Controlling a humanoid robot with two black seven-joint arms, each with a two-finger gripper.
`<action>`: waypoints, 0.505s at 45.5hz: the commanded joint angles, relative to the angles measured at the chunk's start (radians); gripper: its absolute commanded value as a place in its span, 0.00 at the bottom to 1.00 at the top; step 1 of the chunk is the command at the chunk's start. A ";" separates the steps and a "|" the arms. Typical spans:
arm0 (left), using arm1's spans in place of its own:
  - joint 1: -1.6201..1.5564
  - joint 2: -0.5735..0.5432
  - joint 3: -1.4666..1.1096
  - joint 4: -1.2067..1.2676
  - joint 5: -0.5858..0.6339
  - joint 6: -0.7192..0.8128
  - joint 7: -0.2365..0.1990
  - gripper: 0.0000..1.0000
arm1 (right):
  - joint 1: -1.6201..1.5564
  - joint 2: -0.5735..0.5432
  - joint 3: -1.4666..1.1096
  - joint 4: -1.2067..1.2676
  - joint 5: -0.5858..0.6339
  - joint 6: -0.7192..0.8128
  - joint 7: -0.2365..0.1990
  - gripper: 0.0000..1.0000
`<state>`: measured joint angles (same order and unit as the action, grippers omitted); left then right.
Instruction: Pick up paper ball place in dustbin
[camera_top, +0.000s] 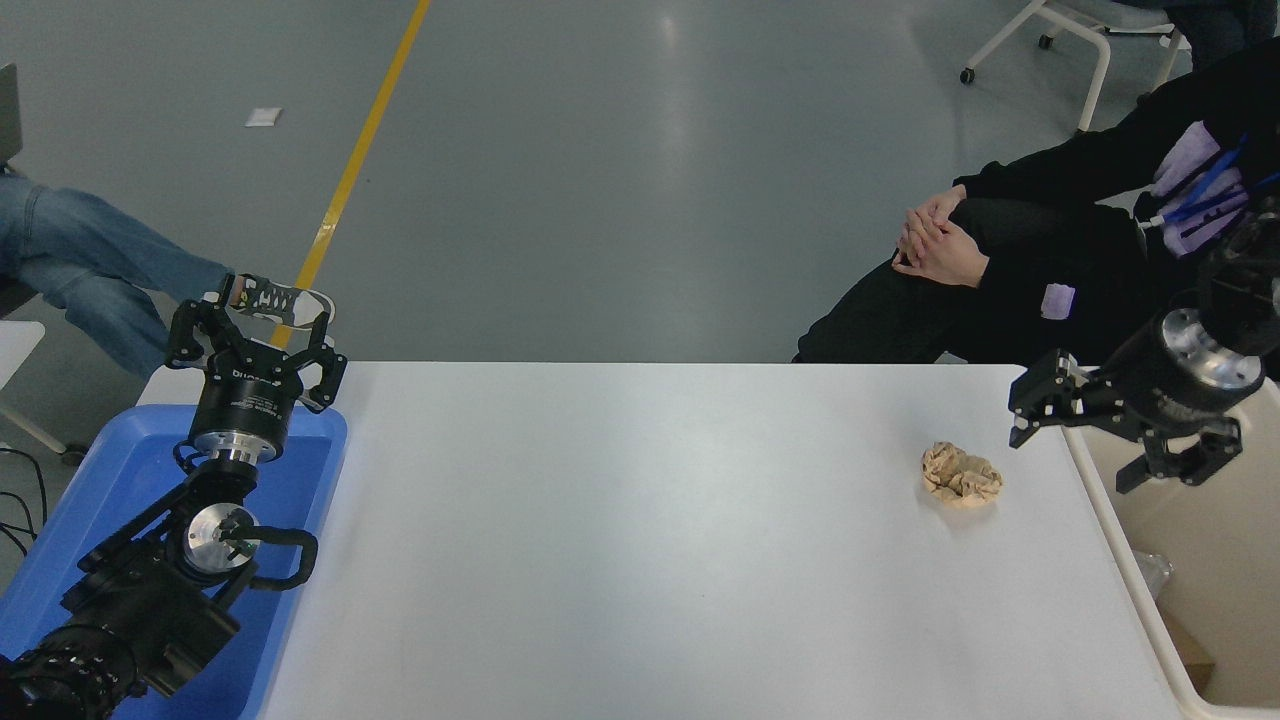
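Hovering open right end effector (1080, 447), paper ball (961, 474) beside dustbin (1120, 560)

Right end effector (1085, 442), fingers spread, hangs near paper ball (961, 474).

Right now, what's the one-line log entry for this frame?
phase: approach | right gripper: open, beside paper ball, apart | paper ball: on table | dustbin: right of table | left gripper: parked over blue tray

You have a white table (640, 540) carrying the tan paper ball (961, 474) near its right end, a blue tray (110, 480) at its left end and the cream dustbin (1150, 600) against its right edge.
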<state>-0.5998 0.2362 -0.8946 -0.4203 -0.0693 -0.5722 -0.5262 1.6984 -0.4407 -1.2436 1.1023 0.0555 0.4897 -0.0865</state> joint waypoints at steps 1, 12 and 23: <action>0.000 0.000 0.000 0.000 0.000 0.000 0.000 0.99 | -0.189 0.045 0.087 -0.074 0.001 -0.328 -0.001 1.00; 0.000 0.000 0.000 0.000 0.000 0.000 0.000 0.99 | -0.305 0.095 0.200 -0.203 -0.003 -0.375 -0.001 1.00; 0.000 -0.001 0.000 0.000 0.000 0.000 0.000 0.99 | -0.443 0.200 0.246 -0.387 -0.002 -0.378 -0.001 1.00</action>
<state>-0.5998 0.2357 -0.8943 -0.4203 -0.0692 -0.5722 -0.5262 1.3892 -0.3241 -1.0621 0.8695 0.0532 0.1510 -0.0871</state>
